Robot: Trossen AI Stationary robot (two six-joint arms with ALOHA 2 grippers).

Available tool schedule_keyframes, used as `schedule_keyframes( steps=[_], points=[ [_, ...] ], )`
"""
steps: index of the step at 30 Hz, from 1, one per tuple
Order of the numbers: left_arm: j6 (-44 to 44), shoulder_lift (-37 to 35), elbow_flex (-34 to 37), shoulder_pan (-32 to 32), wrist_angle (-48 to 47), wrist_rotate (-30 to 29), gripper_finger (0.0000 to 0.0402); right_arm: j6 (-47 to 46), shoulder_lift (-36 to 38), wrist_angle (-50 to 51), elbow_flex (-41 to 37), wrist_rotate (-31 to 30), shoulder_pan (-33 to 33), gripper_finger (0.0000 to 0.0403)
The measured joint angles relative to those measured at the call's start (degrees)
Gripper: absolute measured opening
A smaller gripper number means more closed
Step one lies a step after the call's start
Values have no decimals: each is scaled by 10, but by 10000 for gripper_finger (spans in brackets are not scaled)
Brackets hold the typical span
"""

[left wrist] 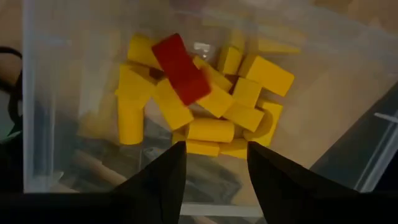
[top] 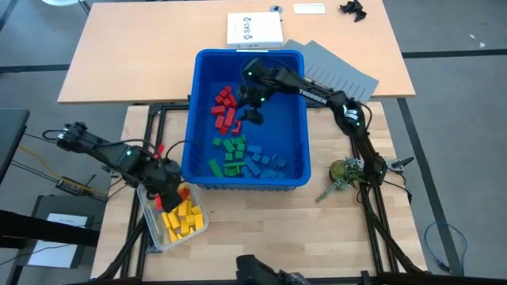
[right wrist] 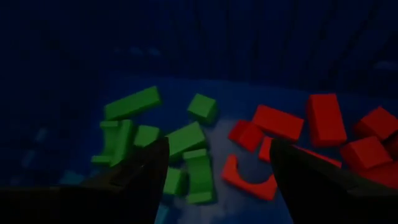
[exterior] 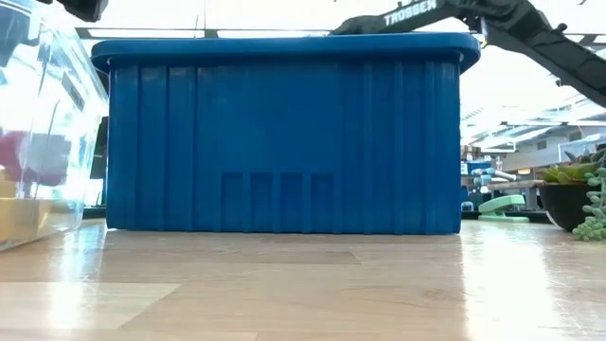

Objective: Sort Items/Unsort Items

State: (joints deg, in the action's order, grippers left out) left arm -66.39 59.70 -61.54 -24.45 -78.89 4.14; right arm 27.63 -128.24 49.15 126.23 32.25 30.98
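Both sets of jaws are standing apart and gripping nothing. Left gripper [left wrist: 211,180] is hovering over a clear container [top: 150,223] at the lower left of the high view, its fingers spread with an empty gap between them; beneath them a red block [left wrist: 181,68] is lying on top of the yellow blocks [left wrist: 242,102] heaped in that container. Whether the red block is resting or dropping cannot be told. Right gripper [right wrist: 214,177] is reaching down into the blue bin [top: 293,59] at the centre of the frame, fingers wide, poised above the bin floor between the green blocks [right wrist: 134,102] and the red blocks [right wrist: 323,118]. In the high view the red group [top: 224,108] is lying in the bin's upper left part, the green group [top: 230,154] below it, and blue blocks [top: 265,162] toward the lower right. A potted plant [top: 344,172] is sitting right of the bin. A white booklet [top: 254,29] is lying above it.
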Motion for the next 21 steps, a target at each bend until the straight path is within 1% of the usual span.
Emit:
schedule_keyframes(
  steps=[3,6,10,12,14,17,19,21],
  points=[
    [-4,-1,1,0,-1,-5,180,25,-24,-24,0,-16,-1,277],
    [-14,-1,1,0,2,-15,184,106,-41,-28,0,-41,-6,277],
    [-14,-1,-20,0,0,-18,192,261,-60,-36,0,-126,-22,273],
    [-15,-1,-46,0,1,-31,192,282,-61,-39,-1,-174,-29,267],
    [-15,-1,-78,0,2,-69,192,252,-54,-52,0,-196,-34,261],
    [-13,-2,-136,0,2,-146,193,204,-26,-37,0,-183,-34,253],
    [9,-2,-175,1,4,-213,193,188,5,-10,0,-164,-31,248],
    [53,0,-205,1,30,-293,193,177,38,17,0,-153,-29,245]
  ],
)
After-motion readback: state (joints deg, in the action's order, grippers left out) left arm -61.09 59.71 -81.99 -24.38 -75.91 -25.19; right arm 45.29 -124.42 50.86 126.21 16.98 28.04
